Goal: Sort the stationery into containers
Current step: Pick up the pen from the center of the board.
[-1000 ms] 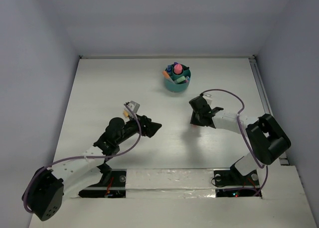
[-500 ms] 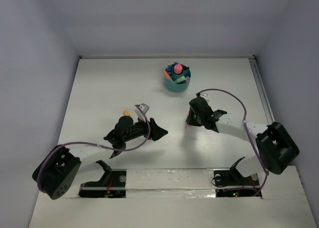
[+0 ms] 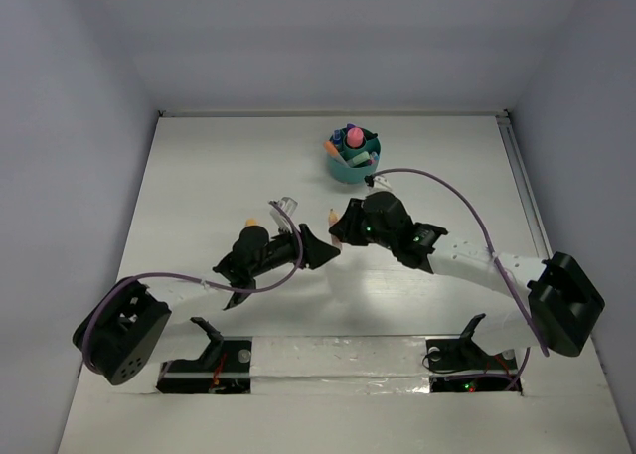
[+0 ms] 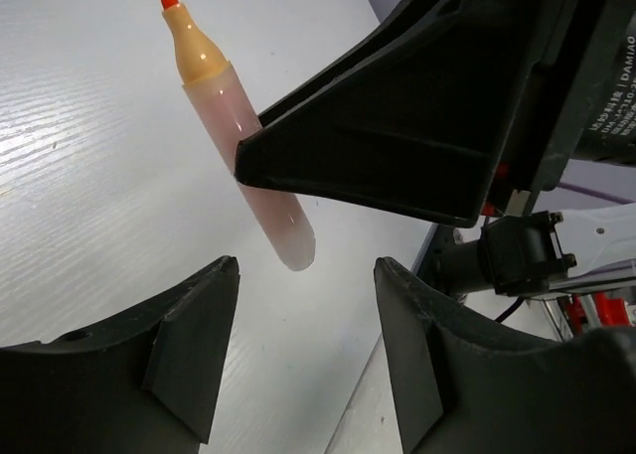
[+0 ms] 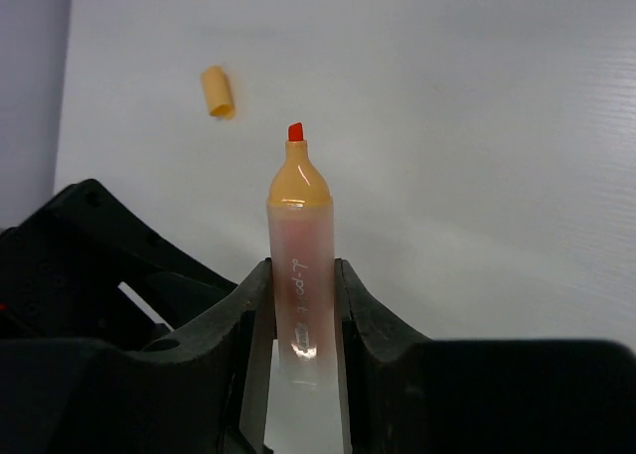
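Observation:
My right gripper (image 3: 341, 227) (image 5: 300, 275) is shut on an uncapped orange highlighter (image 3: 331, 217) (image 5: 300, 237), tip pointing away from the wrist. My left gripper (image 3: 316, 248) (image 4: 306, 267) is open and empty, right beside it; in the left wrist view the highlighter (image 4: 238, 126) hangs just beyond its fingertips, apart from them. A small orange cap (image 3: 252, 223) (image 5: 218, 91) lies on the table behind the left wrist. The round teal organiser (image 3: 342, 170) stands at the back centre, holding several pens and highlighters.
The white table (image 3: 199, 176) is walled at the back and both sides. Both arms meet at the table's middle, and purple cables loop over them. A rail (image 3: 519, 166) runs along the right edge.
My right gripper has swung left across the table to meet the left gripper, carrying the highlighter. My left gripper has shifted a little right and forward.

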Tool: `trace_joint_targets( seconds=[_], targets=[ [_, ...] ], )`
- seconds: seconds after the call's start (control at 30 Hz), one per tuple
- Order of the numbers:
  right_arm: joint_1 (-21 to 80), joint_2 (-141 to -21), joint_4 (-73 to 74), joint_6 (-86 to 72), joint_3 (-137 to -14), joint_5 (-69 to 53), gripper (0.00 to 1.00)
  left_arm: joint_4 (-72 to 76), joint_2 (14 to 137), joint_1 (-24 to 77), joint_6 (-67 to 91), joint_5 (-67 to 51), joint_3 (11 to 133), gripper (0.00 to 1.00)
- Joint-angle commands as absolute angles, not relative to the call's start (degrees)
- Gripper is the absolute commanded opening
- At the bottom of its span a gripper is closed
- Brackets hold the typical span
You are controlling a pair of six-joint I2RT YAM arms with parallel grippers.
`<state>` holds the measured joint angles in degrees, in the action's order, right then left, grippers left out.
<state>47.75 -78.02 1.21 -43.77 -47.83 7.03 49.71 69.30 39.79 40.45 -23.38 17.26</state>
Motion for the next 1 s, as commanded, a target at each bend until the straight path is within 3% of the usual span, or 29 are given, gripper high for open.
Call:
trace_joint_targets(
  seconds=[0.0,0.27,0.63,0.97],
  targets=[
    [48.77,-76.99,-6.68,-45.7,-47.99,5.1,0.11,55.02,70.31,39.99,42.89,-22.5,18.81,0.52],
    [49.92,-77.17,-9.58,-46.41,-46.67,4.22,0.11,57.13,71.9,39.99,44.47,-20.92,19.07,0.33],
    [50.97,-75.85,-11.24,-47.98,-43.51,4.57,0.1,58.53,69.17,40.52,45.88,-15.83,17.23,0.32],
    [53.17,-74.88,-14.33,-50.01,-42.54,3.6,0.09,56.16,67.15,42.36,45.0,-9.76,17.23,0.0]
  ],
)
